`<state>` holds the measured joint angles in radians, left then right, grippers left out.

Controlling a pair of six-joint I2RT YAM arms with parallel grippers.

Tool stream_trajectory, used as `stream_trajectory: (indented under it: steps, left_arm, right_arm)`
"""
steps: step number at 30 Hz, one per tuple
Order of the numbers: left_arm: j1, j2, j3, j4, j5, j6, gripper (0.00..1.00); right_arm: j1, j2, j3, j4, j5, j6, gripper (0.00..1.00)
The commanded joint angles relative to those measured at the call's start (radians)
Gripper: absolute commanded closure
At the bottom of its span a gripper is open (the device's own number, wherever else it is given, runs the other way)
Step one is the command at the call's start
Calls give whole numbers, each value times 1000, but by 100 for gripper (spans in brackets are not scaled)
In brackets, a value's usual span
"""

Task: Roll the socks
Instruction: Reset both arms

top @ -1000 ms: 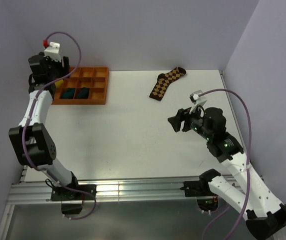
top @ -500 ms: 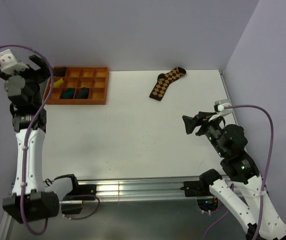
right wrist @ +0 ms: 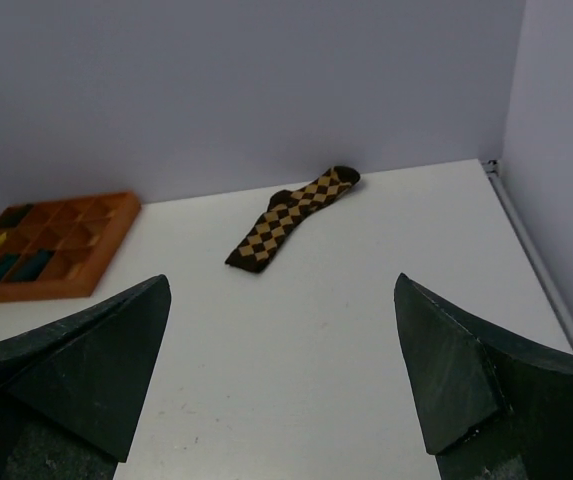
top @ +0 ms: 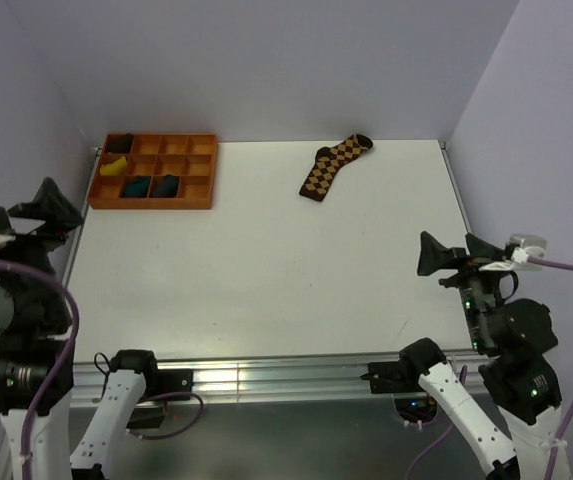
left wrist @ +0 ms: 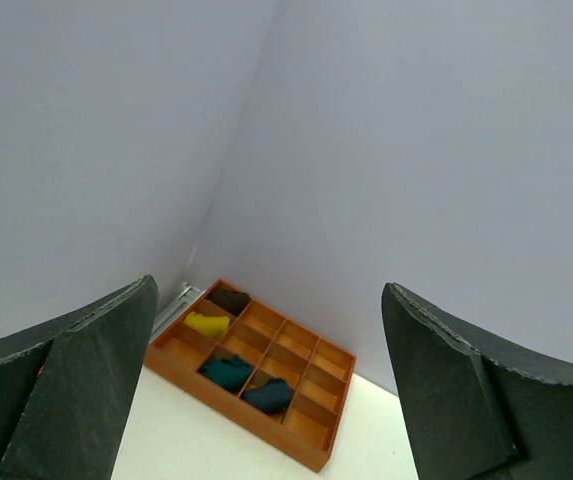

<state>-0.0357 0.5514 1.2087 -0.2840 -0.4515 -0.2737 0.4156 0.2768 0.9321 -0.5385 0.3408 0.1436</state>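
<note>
Two rolled socks lie as dark teal bundles (top: 137, 186) (top: 166, 185) in neighbouring compartments of the orange tray (top: 151, 204). The left wrist view shows the same bundles (left wrist: 228, 371) (left wrist: 269, 395). A brown-and-tan checkered sock (top: 331, 168) (right wrist: 291, 218) lies flat near the back of the table. My left gripper (top: 23, 205) (left wrist: 268, 300) hangs open and empty off the table's left edge, well short of the tray. At the near right, my right gripper (top: 450, 240) (right wrist: 282, 285) is open and empty, facing the checkered sock from a distance.
The tray (left wrist: 256, 425) (right wrist: 46, 290) sits in the back left corner and also holds a yellow bundle (top: 114, 167) and a black bundle (top: 118, 145). Walls close in the back and both sides. A metal rail (top: 266, 378) runs along the near edge.
The left arm has pulled back from the tray to the near left. The right arm has withdrawn toward the near right edge. Both sets of jaws have spread wider.
</note>
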Motion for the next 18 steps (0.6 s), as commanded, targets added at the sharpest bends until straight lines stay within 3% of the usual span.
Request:
stream_trajectory:
  steps: [1,8,11,18]
  left_arm:
    - [-41,-76,2,-145,-134,36,0]
    - [-161,-310,-95,-242,-256,10,1]
    - [-187,-334,-92,-328,-323,-8,1]
    - [-224,-377,-112,-340,-363,-7,1]
  right_arm:
    - [-6,-50,47,-38,101,-50,0]
    - [-6,-128,67,-81,182,-101,0]
    - [-6,-143,63,-87,173,-91,0]
    - [-5,-151,62,-55,156,-133,0]
